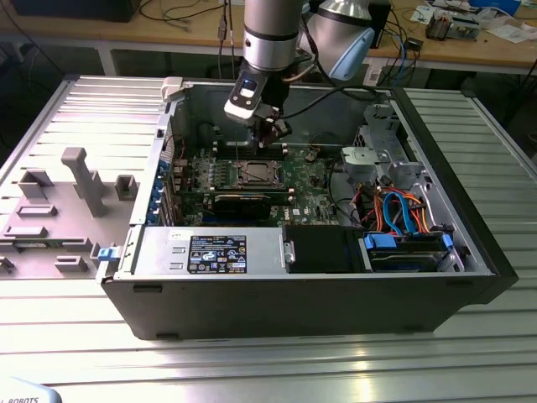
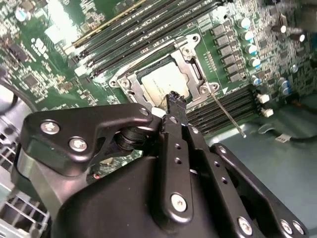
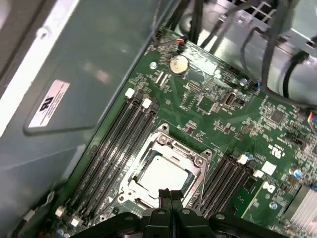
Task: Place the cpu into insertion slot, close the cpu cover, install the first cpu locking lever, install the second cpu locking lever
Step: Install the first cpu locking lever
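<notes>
One end effector hangs inside the open computer case on the ribbed metal bench. In the exterior view the insertion slot sits on the green board at about 7 o'clock from it, near but apart, with the black graphics card farther along at 6 o'clock.

Both wrist views show the fingers drawn narrow, tips together, with nothing seen between them. In both, the cpu is seated in the slot, silvery top up, just past the fingertips. The cpu cover lies flat around it, and the chip shows through its window.

The second wrist view shows the end effector tip hovering over the frame's edge beside the cpu. It also shows a thin metal locking lever standing out from the frame, across the memory slots.

The first wrist view adds a coin cell farther up the board and more memory slots alongside the socket.
</notes>
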Tool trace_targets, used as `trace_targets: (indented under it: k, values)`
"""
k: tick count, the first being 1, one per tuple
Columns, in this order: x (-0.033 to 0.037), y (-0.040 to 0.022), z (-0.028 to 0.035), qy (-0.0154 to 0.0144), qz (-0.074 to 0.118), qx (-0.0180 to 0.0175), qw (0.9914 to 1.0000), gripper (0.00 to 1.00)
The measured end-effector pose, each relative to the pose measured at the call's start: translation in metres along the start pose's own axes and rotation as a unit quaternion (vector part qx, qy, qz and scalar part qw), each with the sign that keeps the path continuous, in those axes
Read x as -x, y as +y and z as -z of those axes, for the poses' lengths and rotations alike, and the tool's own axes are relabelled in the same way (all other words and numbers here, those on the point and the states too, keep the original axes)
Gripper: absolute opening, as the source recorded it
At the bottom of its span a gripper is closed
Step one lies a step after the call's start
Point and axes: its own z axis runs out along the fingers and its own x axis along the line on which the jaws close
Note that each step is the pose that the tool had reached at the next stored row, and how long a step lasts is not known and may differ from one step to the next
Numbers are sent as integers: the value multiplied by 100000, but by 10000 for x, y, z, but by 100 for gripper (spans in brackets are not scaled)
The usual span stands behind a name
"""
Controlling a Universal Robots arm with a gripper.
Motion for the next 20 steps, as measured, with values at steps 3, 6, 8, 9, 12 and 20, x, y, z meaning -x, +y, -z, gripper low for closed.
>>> trace_targets:
  k: [3,6,8,9,12,20]
  values:
    - [0,0,0,-68,4951,-96,99877,11]
    - [0,0,0,-104,7372,-143,99728,11]
    - [0,-3,-1,-131,9441,-176,99553,11]
    - [0,-3,0,-130,9444,-177,99553,11]
    - [-4,-11,-1,-1139,9460,1096,99539,11]
    - [-5,-12,0,-1239,11164,1195,99360,11]
